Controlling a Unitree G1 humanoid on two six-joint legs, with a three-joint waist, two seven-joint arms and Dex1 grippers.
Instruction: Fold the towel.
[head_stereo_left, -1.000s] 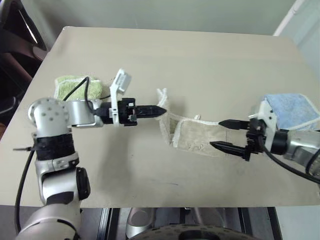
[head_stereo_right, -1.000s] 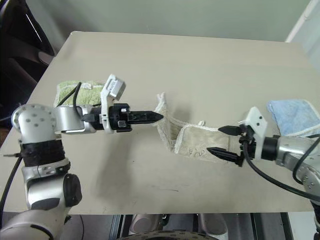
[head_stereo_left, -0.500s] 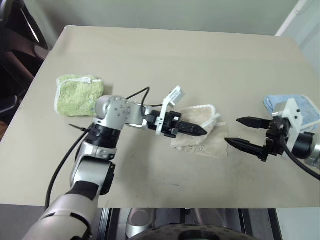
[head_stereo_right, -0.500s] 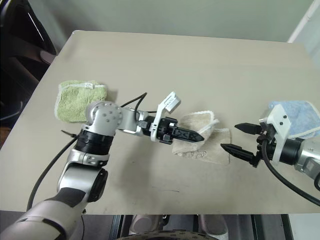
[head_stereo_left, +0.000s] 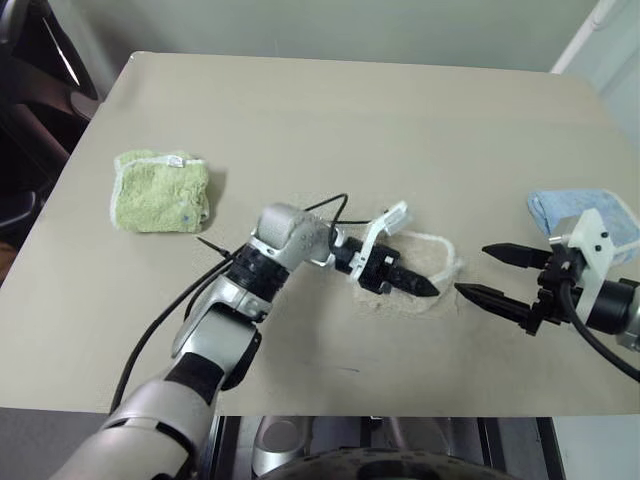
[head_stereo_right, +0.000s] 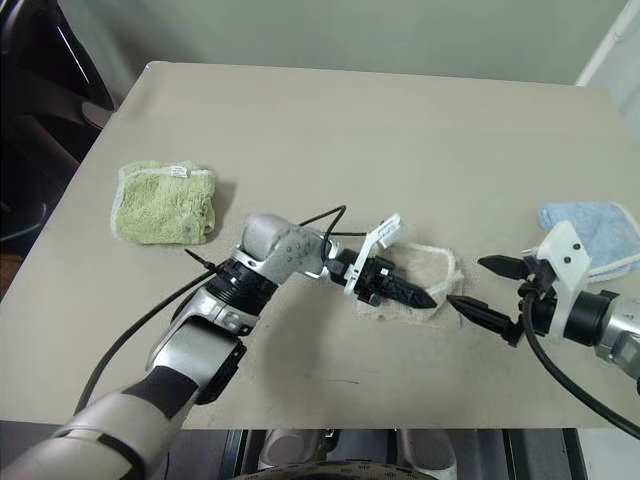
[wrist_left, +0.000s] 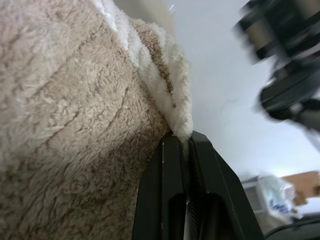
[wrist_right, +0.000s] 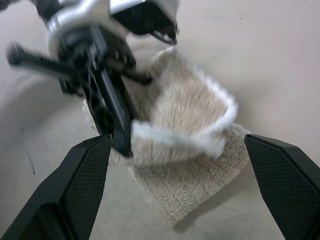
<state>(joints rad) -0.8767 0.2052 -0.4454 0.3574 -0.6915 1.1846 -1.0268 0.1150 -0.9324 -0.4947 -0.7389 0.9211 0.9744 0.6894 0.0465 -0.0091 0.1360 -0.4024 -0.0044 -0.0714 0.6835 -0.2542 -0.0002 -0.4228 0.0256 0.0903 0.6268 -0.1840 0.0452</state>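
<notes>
Near the frame's centre on the surface (head_stereo_left: 330, 110), the left hand (head_stereo_left: 425, 288) is closed on the white edge of the towel (head_stereo_left: 430, 252), while the right hand (head_stereo_left: 488, 272) waits open just beside it.

From our head we look steeply down on the tabletop (head_stereo_left: 400, 120); both wrist cameras sit close on the towel (wrist_right: 185, 150).

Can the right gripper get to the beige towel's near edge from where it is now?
Probably yes. The right gripper hangs open just beside the towel, with bare table between. The left gripper, shut on the towel's white edging, is close, so approach low.
</notes>
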